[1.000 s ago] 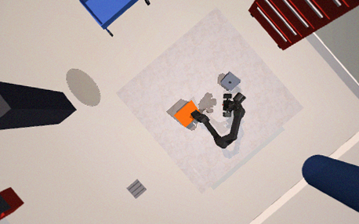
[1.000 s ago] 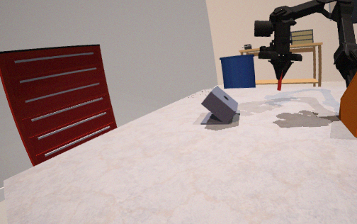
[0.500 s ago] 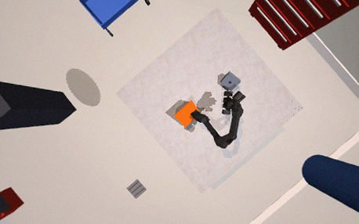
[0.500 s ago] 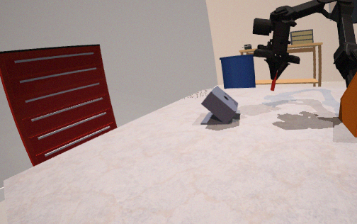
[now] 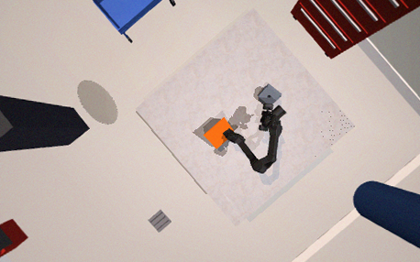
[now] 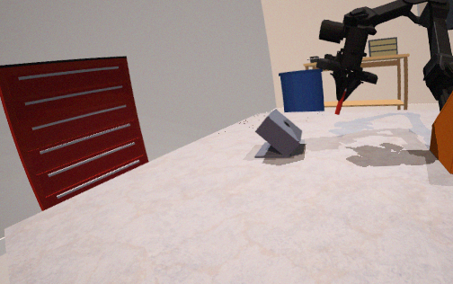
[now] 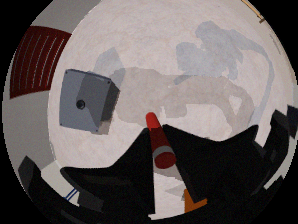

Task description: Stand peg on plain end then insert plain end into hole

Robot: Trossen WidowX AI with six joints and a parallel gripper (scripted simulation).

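One red peg in one end effector, one single-holed panel.

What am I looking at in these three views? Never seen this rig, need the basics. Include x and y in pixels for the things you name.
It is one black robot arm [image 5: 273, 143] [image 6: 390, 14] with a gripper [image 6: 340, 96] [image 7: 156, 129] at its end. The top view looks down from high above; the exterior view looks across the table [image 5: 202, 82] [image 6: 216, 216] [image 7: 145, 25] from beside it; the wrist view comes from a camera near the gripper.

On the table sits a grey block [image 5: 266, 91] [image 6: 275, 130] [image 7: 90, 90] whose sloped face has one hole [image 5: 269, 96] [image 6: 287, 123] [image 7: 80, 104].

The fingers are shut on a red peg [image 6: 338, 108] [image 7: 151, 121], held tilted above the table. Its white band is at the end nearer the wrist camera, so the plain end points away, downward.
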